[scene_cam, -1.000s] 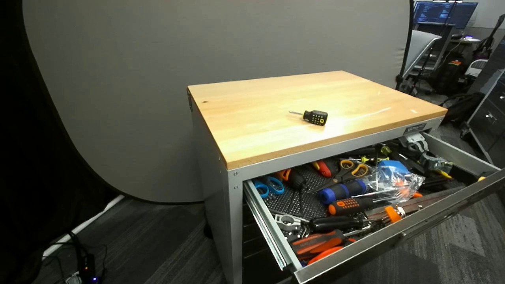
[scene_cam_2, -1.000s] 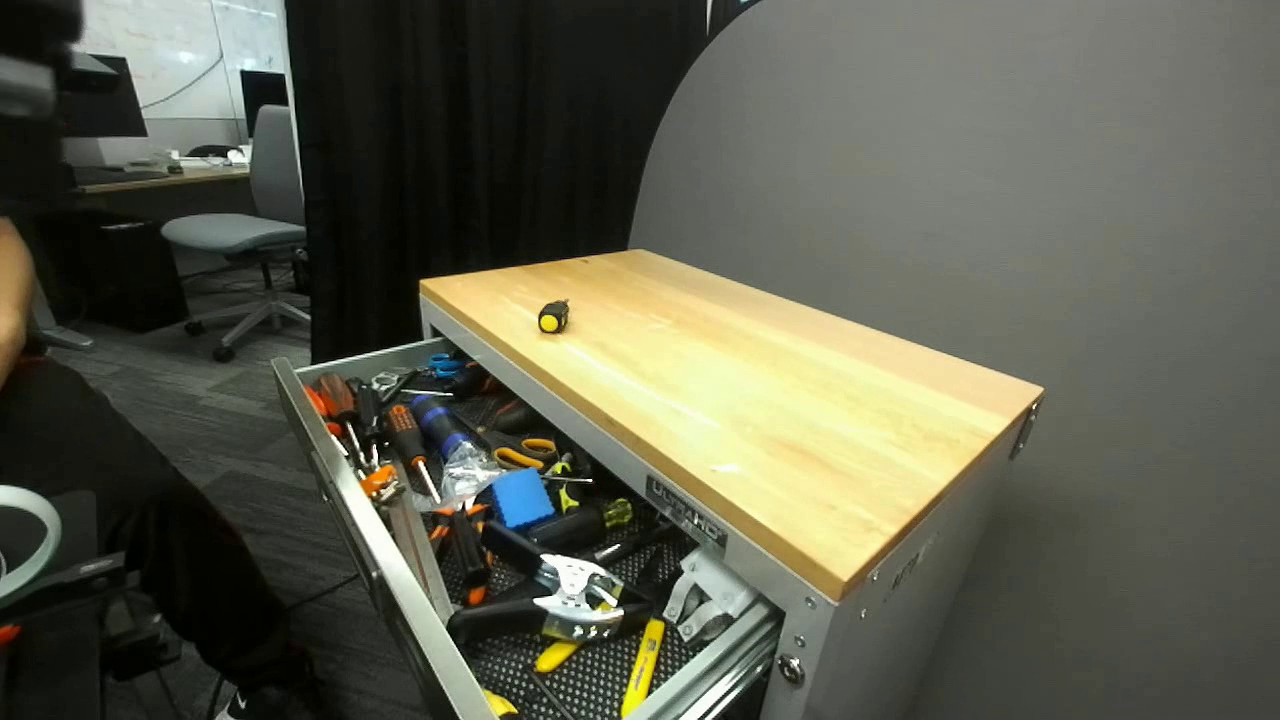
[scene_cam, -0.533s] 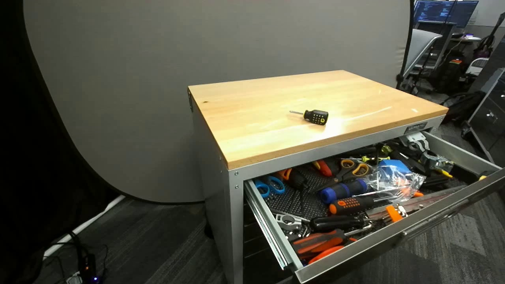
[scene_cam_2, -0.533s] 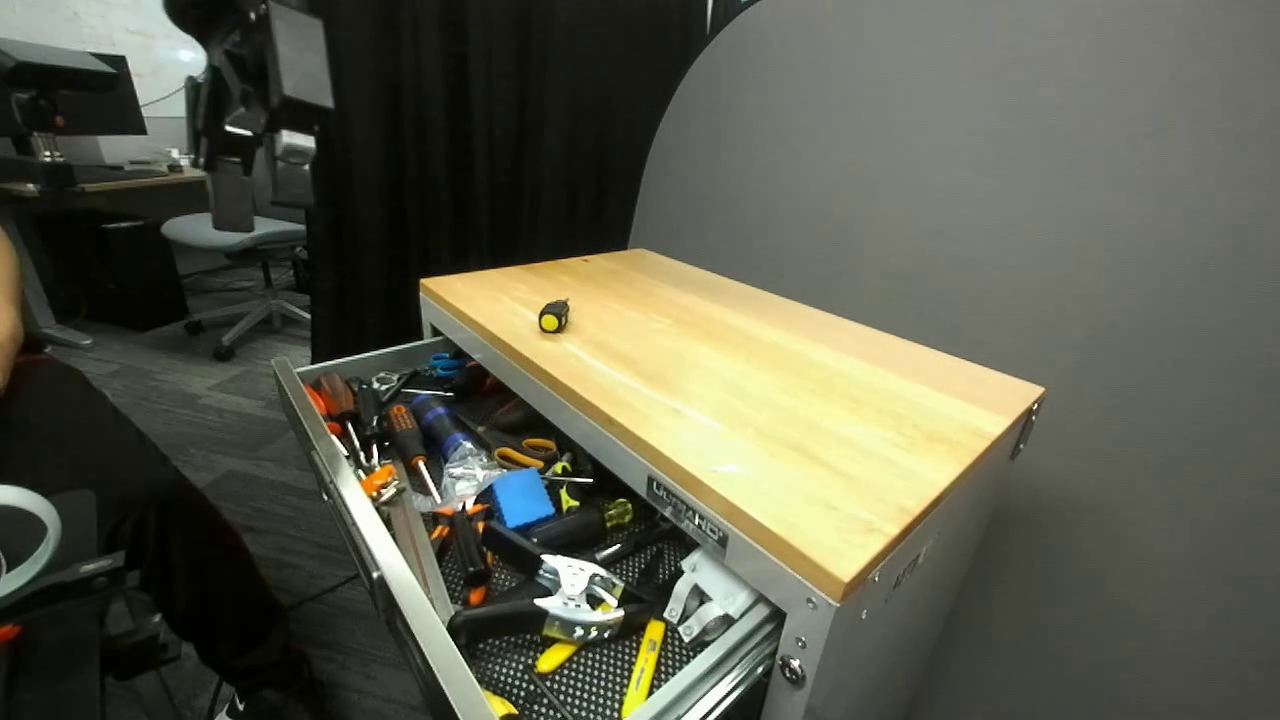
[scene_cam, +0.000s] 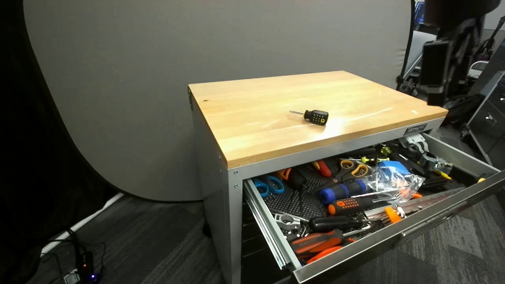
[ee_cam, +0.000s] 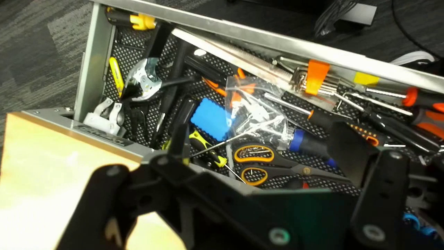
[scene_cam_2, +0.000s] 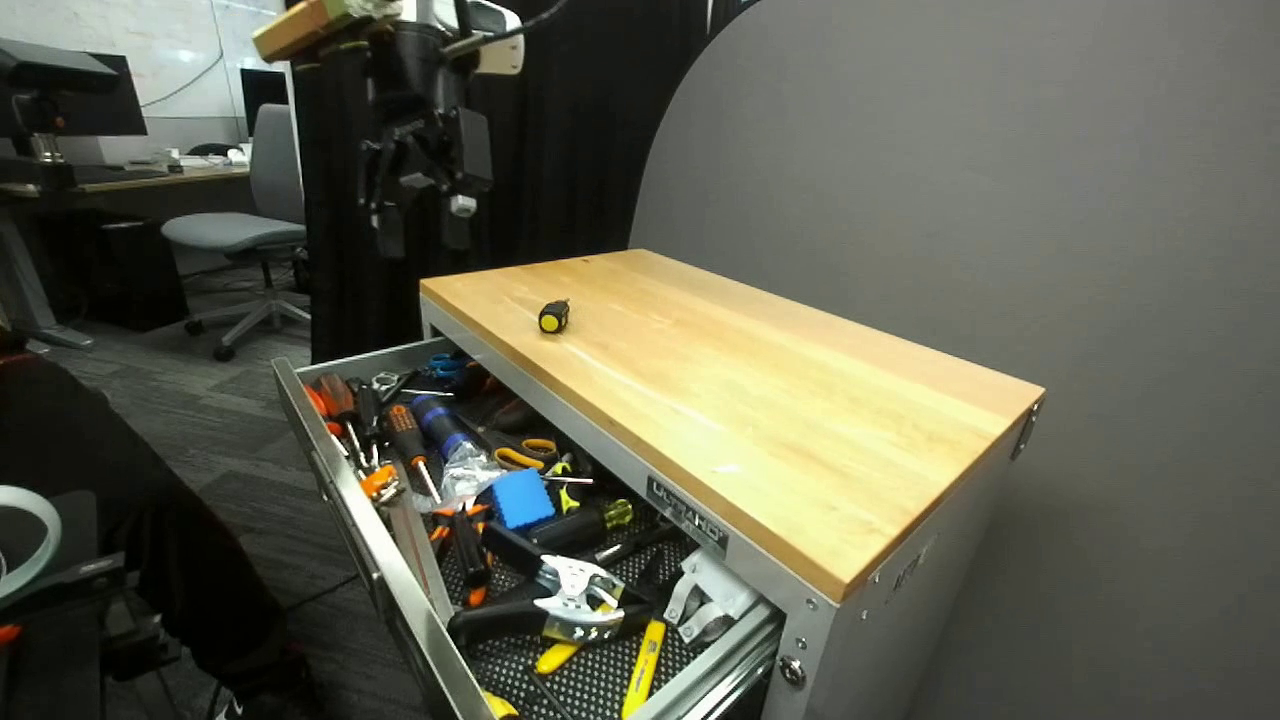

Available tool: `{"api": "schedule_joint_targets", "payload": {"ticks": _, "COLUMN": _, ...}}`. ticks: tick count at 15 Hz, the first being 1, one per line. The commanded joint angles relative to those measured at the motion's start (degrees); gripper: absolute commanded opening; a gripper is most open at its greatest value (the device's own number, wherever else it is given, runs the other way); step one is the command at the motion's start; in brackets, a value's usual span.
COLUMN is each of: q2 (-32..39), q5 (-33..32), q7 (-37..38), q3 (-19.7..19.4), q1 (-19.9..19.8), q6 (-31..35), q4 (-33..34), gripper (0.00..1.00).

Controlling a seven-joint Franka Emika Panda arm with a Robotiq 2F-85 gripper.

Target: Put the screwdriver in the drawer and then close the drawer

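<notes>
Screwdriver [scene_cam: 317, 117] lying on its side on the wooden top [scene_cam: 252, 134], nearer the front edge than the back, and we have the claw [scene_cam_2: 424, 240] up in the air, well apart from it! In an exterior view we see that claw above and to the left of the black handle [scene_cam_2: 552, 316], whose yellow butt faces our way. In an exterior view we catch a blurred dark finger [scene_cam: 436, 94] high on the right, while the thin shaft [scene_cam: 296, 113] points off to the left, away from it. And the claw is released, we can call that one: in the wrist view its fingers stand spread, a broad gap between them. Past them we look down into the drawer [ee_cam: 92, 66], standing open and loaded with tools! Showing in that gap we pick out scissors [ee_cam: 305, 170], a blue block [ee_cam: 211, 118] and a plastic bag [ee_cam: 258, 114], and over toward the end wall, a silver clamp [ee_cam: 145, 80].
</notes>
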Motion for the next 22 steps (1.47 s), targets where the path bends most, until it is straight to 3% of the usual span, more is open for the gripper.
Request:
{"api": "schedule_joint_targets", "payload": {"ticks": 1, "q2": 12.3, "q5": 1.2, "q7": -3.9, "q3": -2.5, "q1": 1.4, "q6": -3.0, "q4": 13.3, "gripper": 1.00}}
{"api": "schedule_joint_targets", "payload": {"ticks": 6, "q2": 22.1, "q5": 4.4, "q7": -8.9, "q3": -4.1, "q1": 1.8, "q6": -4.4, "q4": 24.0, "gripper": 1.00}}
{"api": "schedule_joint_targets", "payload": {"ticks": 11, "q2": 27.3, "q5": 11.4, "q7": -11.7, "q3": -3.7, "q1": 1.9, "q6": -5.1, "q4": 30.0, "gripper": 1.00}}
{"api": "schedule_joint_targets", "payload": {"ticks": 22, "q2": 31.5, "q5": 14.1, "q7": -8.1, "q3": -4.2, "q1": 5.3, "q6": 3.9, "q4": 31.7, "gripper": 1.00}}
